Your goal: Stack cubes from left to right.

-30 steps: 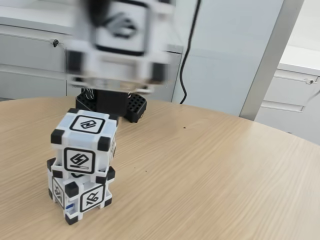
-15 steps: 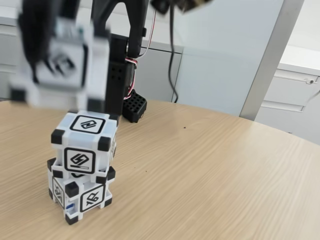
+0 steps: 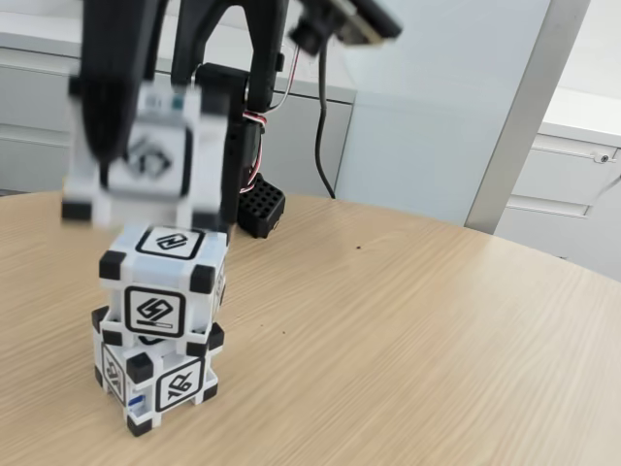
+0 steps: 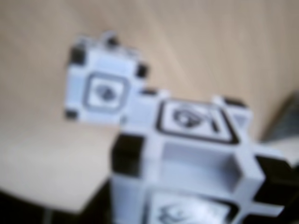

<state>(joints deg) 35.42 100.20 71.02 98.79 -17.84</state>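
The carried cube [image 3: 146, 160], blurred with motion, hangs just above the two-cube stack [image 3: 160, 325], offset a little toward the left of the fixed view, its lower edge close over the stack's top cube [image 3: 165, 277] without resting on it. The gripper [image 3: 146, 146] has its dark fingers clamped on the cube's two sides. In the wrist view the held cube [image 4: 196, 158] sits low and right of the stack's top face [image 4: 103, 89], so the coming move looks like a small sideways shift, then a straight lowering. Against half a second ago, the cube has come lower and nearer the stack's centre, while the stack on the wooden table [image 3: 408, 340] has not moved.
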